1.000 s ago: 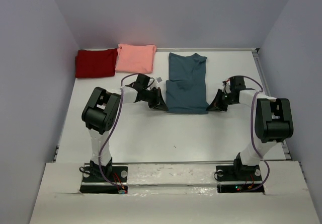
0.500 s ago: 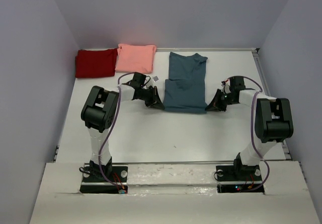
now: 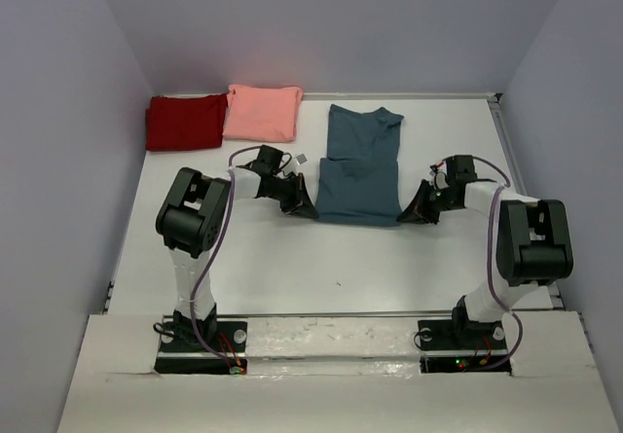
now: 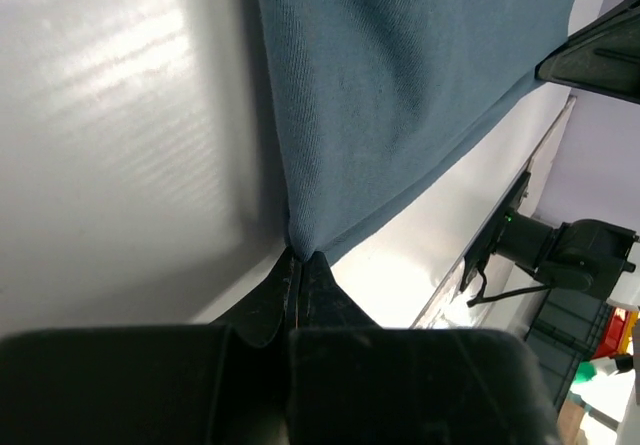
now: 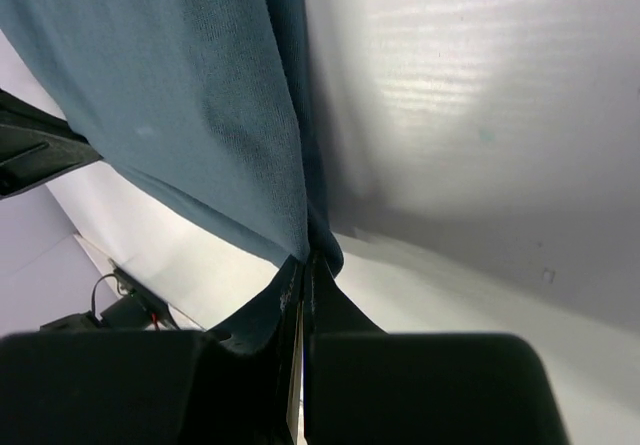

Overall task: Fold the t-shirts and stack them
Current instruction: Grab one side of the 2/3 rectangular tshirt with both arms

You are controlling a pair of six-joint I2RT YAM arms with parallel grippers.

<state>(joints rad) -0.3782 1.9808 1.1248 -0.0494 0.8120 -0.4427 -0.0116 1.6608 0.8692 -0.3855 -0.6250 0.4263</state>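
Teal-blue t-shirt (image 3: 360, 165) lies mid-frame, its lower corners pinched by left gripper (image 3: 312, 211) and right gripper (image 3: 404, 217) (both pressed tight).

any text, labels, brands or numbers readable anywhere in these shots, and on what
No text can be read in any view.
teal t-shirt, dark red t-shirt, pink t-shirt: plain, no print showing.
small pale scrap beside the teal t-shirt: too small to read.

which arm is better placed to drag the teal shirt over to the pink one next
Likely left: its jaws pinch the near corner of the teal shirt on the side closer to the pink shirt.
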